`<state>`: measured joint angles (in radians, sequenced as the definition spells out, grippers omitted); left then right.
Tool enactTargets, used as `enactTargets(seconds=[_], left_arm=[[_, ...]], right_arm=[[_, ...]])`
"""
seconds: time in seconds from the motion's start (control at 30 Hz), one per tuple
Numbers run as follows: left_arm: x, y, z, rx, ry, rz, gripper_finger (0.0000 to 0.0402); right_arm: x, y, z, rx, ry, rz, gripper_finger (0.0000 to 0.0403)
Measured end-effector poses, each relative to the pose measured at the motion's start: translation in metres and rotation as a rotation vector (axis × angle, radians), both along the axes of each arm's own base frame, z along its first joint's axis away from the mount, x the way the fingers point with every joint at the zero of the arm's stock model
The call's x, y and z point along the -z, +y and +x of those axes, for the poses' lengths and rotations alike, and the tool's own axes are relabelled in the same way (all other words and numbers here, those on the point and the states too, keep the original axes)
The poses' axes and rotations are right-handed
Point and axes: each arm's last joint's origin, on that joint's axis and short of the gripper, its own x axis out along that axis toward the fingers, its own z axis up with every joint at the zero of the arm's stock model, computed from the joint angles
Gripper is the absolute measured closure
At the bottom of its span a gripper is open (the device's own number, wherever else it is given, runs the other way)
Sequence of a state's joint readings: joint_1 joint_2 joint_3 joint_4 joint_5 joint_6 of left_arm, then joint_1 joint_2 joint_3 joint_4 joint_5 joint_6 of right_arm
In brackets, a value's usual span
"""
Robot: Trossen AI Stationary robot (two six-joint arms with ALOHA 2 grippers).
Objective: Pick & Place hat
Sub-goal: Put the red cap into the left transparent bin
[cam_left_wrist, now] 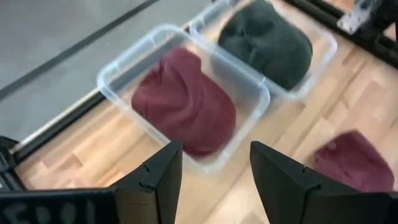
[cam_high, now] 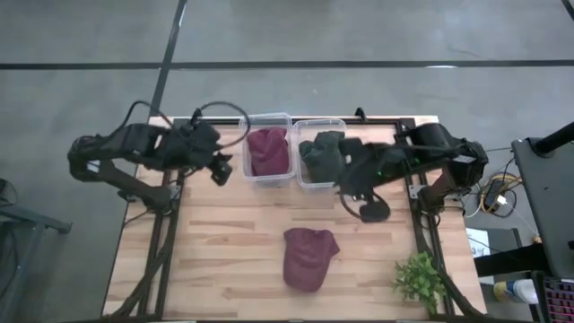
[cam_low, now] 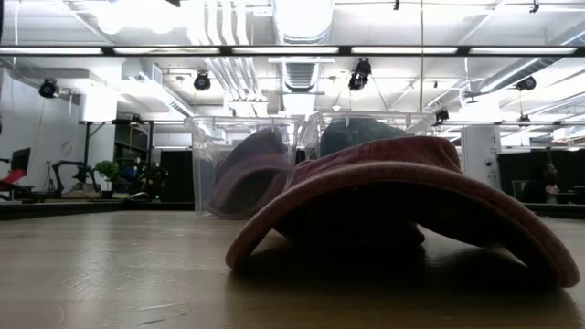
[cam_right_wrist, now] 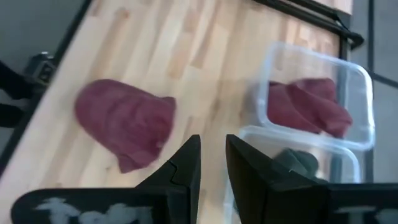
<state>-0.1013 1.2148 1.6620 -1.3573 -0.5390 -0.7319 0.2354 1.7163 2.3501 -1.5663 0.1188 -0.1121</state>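
A maroon hat [cam_high: 309,258] lies flat on the wooden table near its near edge; it fills the low view [cam_low: 402,196] and shows in the right wrist view [cam_right_wrist: 127,121]. My right gripper [cam_high: 368,208] [cam_right_wrist: 212,152] hovers over the table to the hat's far right, its fingers only a narrow gap apart, touching nothing. My left gripper [cam_high: 221,169] [cam_left_wrist: 216,177] is open and empty, held above the table just left of the bins. Neither gripper shows in the low view.
Two clear plastic bins stand side by side at the table's far edge: the left bin [cam_high: 247,148] holds another maroon hat [cam_left_wrist: 183,102], the right bin [cam_high: 339,126] a dark green hat [cam_left_wrist: 267,40]. A small green plant [cam_high: 420,280] stands at the near right corner.
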Motion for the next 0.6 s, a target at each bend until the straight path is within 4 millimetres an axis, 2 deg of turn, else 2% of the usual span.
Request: enactTargets(seconds=[0.37, 0.47, 0.6], left_arm=[[0.057, -0.022, -0.009, 0.078, -0.008, -0.038, 0.0220], [0.068, -0.025, -0.012, 0.105, -0.022, -0.035, 0.0220], [0.081, -0.027, -0.019, 0.128, -0.036, -0.038, 0.0220]], right_arm=[[0.003, 0.050, -0.006, -0.069, -0.028, 0.093, 0.0333], [0.012, 0.062, -0.003, -0.067, -0.011, 0.113, 0.0333], [0.033, 0.077, 0.004, -0.065, 0.043, 0.115, 0.0333]])
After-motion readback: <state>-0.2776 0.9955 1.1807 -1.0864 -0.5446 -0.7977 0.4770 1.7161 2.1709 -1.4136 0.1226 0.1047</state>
